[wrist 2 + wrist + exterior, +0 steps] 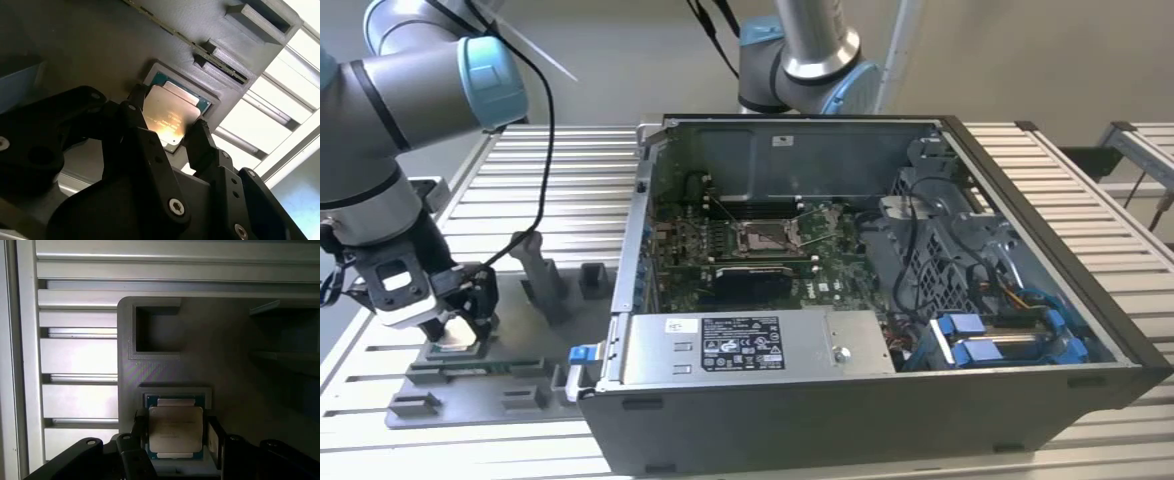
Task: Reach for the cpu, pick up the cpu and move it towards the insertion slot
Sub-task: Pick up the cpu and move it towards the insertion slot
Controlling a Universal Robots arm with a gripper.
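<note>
The gripper (454, 328) hangs low over the grey fixture (235, 370); its fingers (200, 137) stand open on either side of the cpu (176, 429), which lies flat in its pocket.

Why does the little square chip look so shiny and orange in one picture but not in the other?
In the second wrist view, light bounces off the cpu's metal top and leaves a warm glowing patch that washes out its lower part. In the first wrist view, the same top looks dull and evenly lit, while the metal table slats glare almost white.
</note>
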